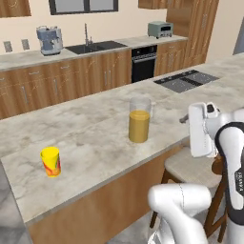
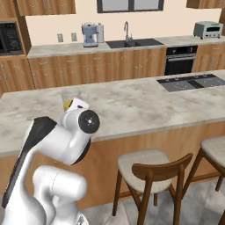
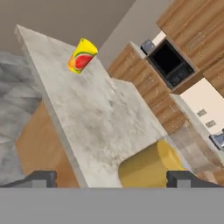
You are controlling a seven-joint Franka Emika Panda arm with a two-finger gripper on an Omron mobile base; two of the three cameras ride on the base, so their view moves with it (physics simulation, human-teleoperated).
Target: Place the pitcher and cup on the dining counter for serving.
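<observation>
Left base view: the pitcher [image 1: 139, 120], clear glass with orange juice in its lower part, stands upright on the dining counter [image 1: 95, 143]. The cup [image 1: 50, 161], a short yellow tumbler with a red-orange mark, stands well apart to its left, near the counter's front edge.

Right base view: the arm hides most of the pitcher; a stool [image 2: 147, 169] stands at the counter.

Hand view: the gripper [image 3: 112, 180] is spread wide, grasping nothing. The pitcher's juice sits just beyond the fingertips [image 3: 183, 178], toward the right one; the cup lies farther off.
</observation>
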